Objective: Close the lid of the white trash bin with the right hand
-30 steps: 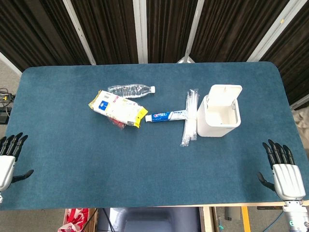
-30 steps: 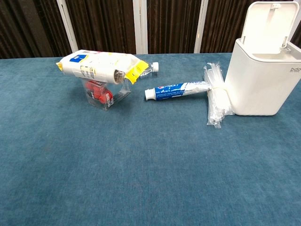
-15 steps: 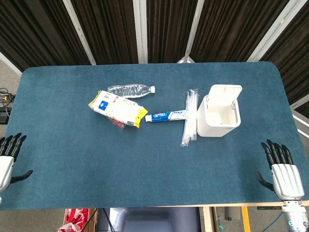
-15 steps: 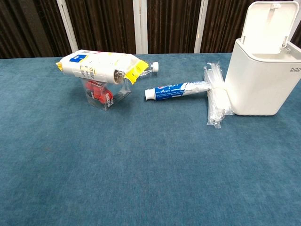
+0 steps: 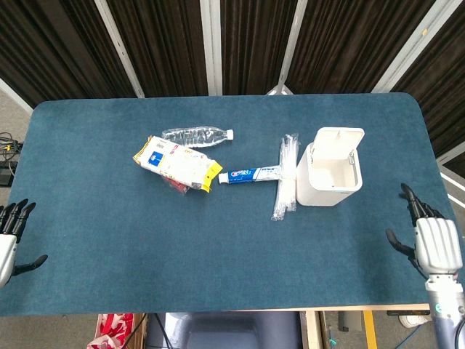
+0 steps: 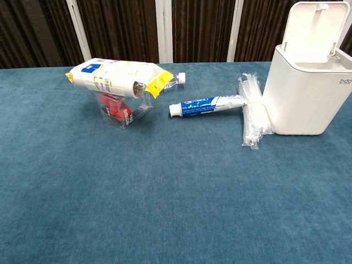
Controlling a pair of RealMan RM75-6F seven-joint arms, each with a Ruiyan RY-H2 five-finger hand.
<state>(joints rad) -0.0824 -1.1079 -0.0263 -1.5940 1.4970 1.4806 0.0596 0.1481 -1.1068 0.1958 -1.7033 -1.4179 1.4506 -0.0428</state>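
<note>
The white trash bin (image 5: 328, 174) (image 6: 305, 96) stands right of the table's middle with its lid (image 5: 338, 139) (image 6: 314, 27) swung up and back, the inside showing empty. My right hand (image 5: 430, 241) hovers at the table's right front edge, fingers spread and holding nothing, well to the right of and nearer than the bin. My left hand (image 5: 9, 238) sits at the left front edge, fingers apart, empty. Neither hand shows in the chest view.
On the blue cloth (image 5: 218, 254) lie a toothpaste tube (image 5: 250, 174) (image 6: 206, 105), a bundle of clear-wrapped straws (image 5: 286, 177) (image 6: 252, 113) against the bin's left side, a white-and-yellow packet (image 5: 176, 163) (image 6: 113, 77) over a clear box, and a plastic bottle (image 5: 196, 135).
My right hand has moved up and slightly farther along the right edge. My left hand has slipped a little lower and outward. The bin and lid are unchanged.
</note>
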